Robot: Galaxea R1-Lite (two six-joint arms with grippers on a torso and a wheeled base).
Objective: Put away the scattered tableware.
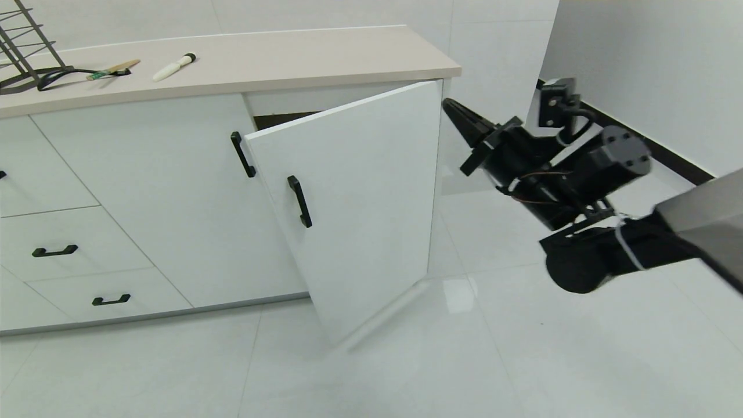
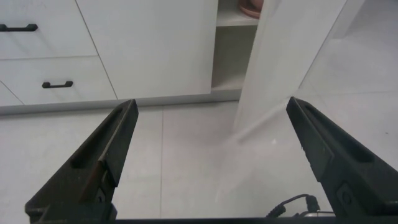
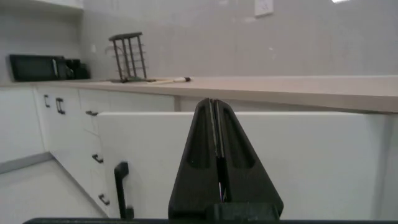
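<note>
1. I am watching the right gripper (image 1: 451,106) hovering just beside the top right corner of the open cabinet door (image 1: 360,197), with its fingers (image 3: 202,146) pressed tightly together and nothing between them. I cannot tell whether the tips are touching the door.
2. The left gripper (image 2: 211,102) is hanging low over the white floor tiles (image 2: 186,162) in front of the cabinet, its fingers (image 2: 109,146) spread wide and holding nothing.
3. The scattered tableware is lying on the far left part of the beige countertop (image 1: 302,55), well apart from both grippers. A white-handled utensil (image 1: 173,67) is lying flat with its dark tip pointing right. A wooden-handled utensil (image 1: 114,69) is lying just left of it.
4. A black wire rack (image 1: 26,43) is standing at the countertop's left end, and a black strap (image 1: 55,75) is curling at its foot, touching the wooden-handled utensil's end.
5. The door is standing partly open, its black handle (image 1: 299,201) swung out toward me. Behind it a shelf (image 2: 235,18) is carrying a pinkish round item (image 2: 250,9) that I cannot identify.
6. Left of the open door, a shut door and three drawer handles (image 1: 54,251) are showing. A black microwave (image 3: 34,67) is sitting on a counter at the far end.
</note>
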